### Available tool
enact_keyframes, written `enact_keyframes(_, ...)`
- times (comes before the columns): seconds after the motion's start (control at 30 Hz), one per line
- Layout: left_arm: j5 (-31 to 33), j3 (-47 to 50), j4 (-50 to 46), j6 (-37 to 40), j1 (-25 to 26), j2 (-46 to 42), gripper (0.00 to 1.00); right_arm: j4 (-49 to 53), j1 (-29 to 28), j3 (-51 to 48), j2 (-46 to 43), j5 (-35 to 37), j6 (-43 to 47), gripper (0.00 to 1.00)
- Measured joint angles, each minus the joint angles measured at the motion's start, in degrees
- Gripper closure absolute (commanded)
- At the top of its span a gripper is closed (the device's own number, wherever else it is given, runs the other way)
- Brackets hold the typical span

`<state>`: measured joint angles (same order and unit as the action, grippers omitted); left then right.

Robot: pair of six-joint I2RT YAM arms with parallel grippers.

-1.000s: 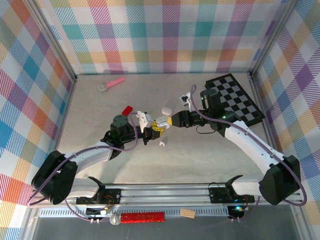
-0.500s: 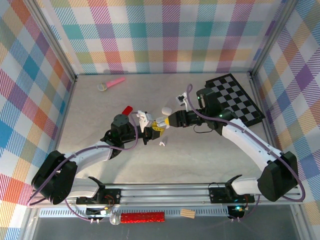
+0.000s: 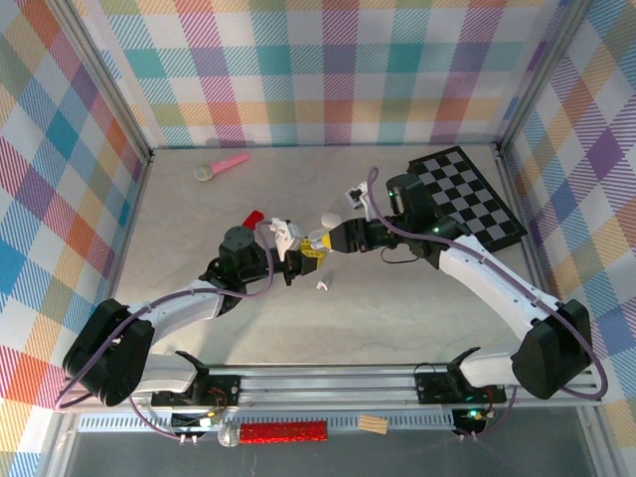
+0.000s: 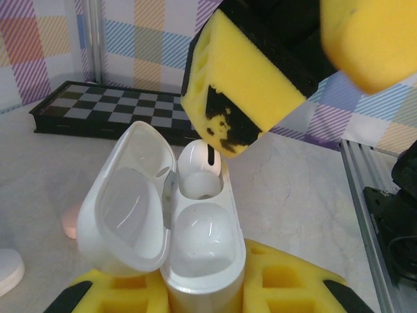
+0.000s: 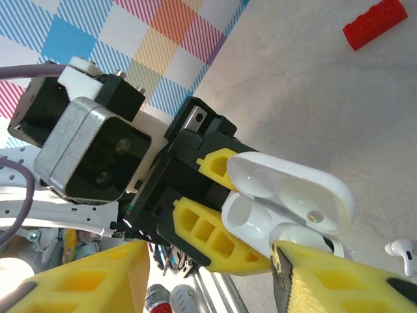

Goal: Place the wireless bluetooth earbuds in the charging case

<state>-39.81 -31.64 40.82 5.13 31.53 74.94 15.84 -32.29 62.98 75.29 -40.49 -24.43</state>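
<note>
Where the pale, stone-patterned worktop [image 3: 179, 219] ends, pastel plaid walls [image 3: 328, 70] rise on three sides between bare metal posts [image 3: 107, 84], and a metal rail [image 3: 328, 383] runs along the near edge. Near the middle, the left gripper [image 3: 296, 260] [image 4: 202, 287] is clamped on the base of an open, glossy white pebble-shaped charging case [image 4: 202, 241] [image 5: 293, 195], lid tipped back. One small white stemmed plastic earbud [image 4: 199, 171] sits in the case's far slot. The right gripper [image 3: 323, 241] [image 4: 306, 59] hangs just above it with jaws apart and nothing between them. A second white earbud [image 3: 320, 286] [image 5: 402, 253] lies on the worktop just beside the case. Farther back rest a red plastic block [image 3: 252, 218] [image 5: 376, 24], a black-and-white folding chessboard [image 3: 467, 199] [image 4: 111, 114] and a pink stick-like object [image 3: 224, 164].
</note>
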Motion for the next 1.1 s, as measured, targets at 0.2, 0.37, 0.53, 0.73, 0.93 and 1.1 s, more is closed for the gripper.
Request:
enact_keyframes(0.2,0.48,1.49,5.53,-1.95,-3.23,0.94,1.0,-5.68,0.0,-6.01,-8.74,4.39,0.0,0.45)
enact_keyframes(0.37,2.86,3.87,9.49,-4.39,-8.0,1.49,1.0,-7.65,0.0,-10.03,-10.6,11.89,-1.42,0.46)
enact_keyframes(0.53,5.44,4.22,9.01,-4.66,-11.45,-1.36,1.0,-6.75,-0.07,-10.69,-3.13,16.98,-5.46,0.53)
enact_keyframes(0.73,7.13,4.24,4.68,-3.1,-11.85,-9.88,1.0,-0.42,-3.06,-6.69,11.87,19.5,-6.84,0.58)
enact_keyframes(0.93,7.56,4.24,-1.53,-1.92,-11.85,-15.85,1.0,6.45,-6.08,3.08,24.24,19.65,-4.44,0.65)
enact_keyframes(1.1,7.54,4.24,-6.82,-0.96,-11.85,-19.85,1.0,12.0,-6.47,9.66,31.76,19.89,-1.64,0.67)
